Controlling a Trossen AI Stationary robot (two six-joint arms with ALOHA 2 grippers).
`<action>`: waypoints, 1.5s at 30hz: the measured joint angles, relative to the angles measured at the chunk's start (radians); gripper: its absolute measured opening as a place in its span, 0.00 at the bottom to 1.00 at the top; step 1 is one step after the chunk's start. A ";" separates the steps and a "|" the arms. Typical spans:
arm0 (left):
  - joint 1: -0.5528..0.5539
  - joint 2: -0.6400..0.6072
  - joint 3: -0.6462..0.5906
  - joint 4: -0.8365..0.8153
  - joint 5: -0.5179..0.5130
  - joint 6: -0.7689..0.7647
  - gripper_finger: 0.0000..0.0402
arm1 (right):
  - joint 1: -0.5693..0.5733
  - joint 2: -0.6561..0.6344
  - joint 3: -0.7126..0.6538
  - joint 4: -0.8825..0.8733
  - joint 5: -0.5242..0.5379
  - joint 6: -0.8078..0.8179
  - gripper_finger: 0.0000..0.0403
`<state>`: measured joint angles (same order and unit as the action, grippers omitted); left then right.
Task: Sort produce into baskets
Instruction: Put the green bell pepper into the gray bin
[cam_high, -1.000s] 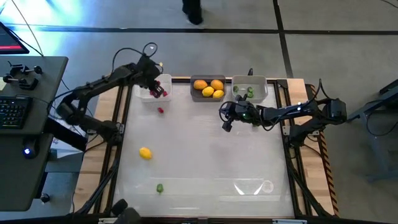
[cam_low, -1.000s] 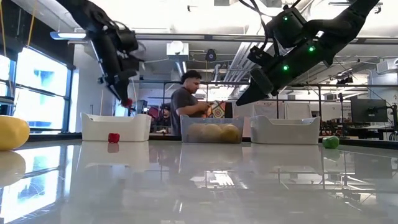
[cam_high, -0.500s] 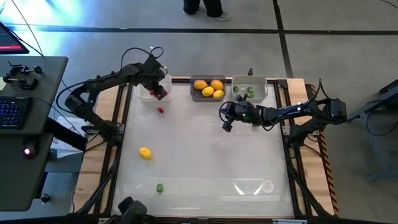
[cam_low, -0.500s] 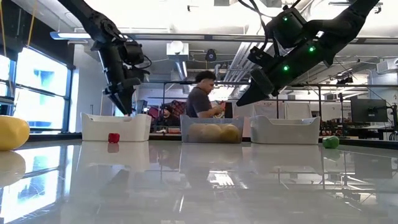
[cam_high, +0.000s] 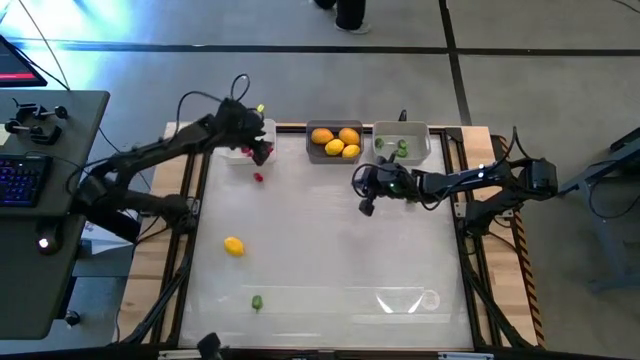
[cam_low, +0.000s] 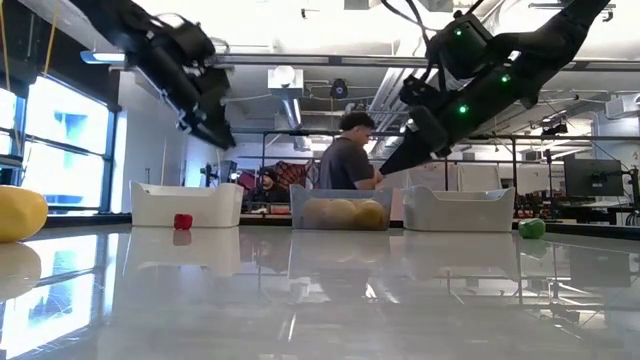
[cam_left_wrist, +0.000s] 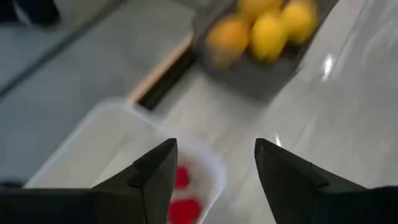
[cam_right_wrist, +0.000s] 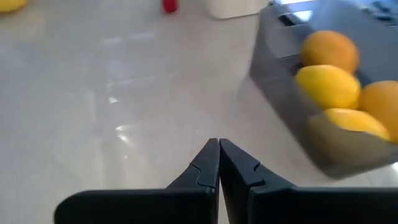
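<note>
Over the white basket, which holds red bits, my left gripper hangs open with nothing between its fingers. The dark grey basket holds yellow and orange fruits. The light grey basket holds green bits. My right gripper hovers shut and holds nothing, in front of the dark grey basket. On the table lie a red berry, a yellow fruit and two green bits.
The three baskets stand in a row along the table's far edge. The loose produce lies in the table's left and right halves. A person stands in the room beyond the table. A desk with a keyboard stands left of the table.
My left gripper has opened over the white basket and let go of a red bit that it held at its fingertips. It has then risen a little and tipped up toward level. My right gripper has kept still.
</note>
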<state>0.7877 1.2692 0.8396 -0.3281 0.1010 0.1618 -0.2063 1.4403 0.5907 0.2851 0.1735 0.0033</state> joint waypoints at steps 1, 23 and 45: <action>-0.021 -0.033 -0.020 0.033 -0.006 -0.018 0.50 | 0.004 0.000 0.000 -0.007 -0.015 0.000 0.00; -0.441 -0.326 -0.457 0.810 -0.113 -0.212 0.49 | 0.273 -0.061 0.084 -0.843 0.294 0.753 0.27; -0.457 -0.326 -0.483 0.871 -0.113 -0.192 0.49 | 0.141 -0.061 0.083 -1.175 0.302 0.983 0.61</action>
<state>0.3309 0.9436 0.3561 0.5428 -0.0121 -0.0307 -0.0652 1.3796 0.6735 -0.8895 0.4755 0.9864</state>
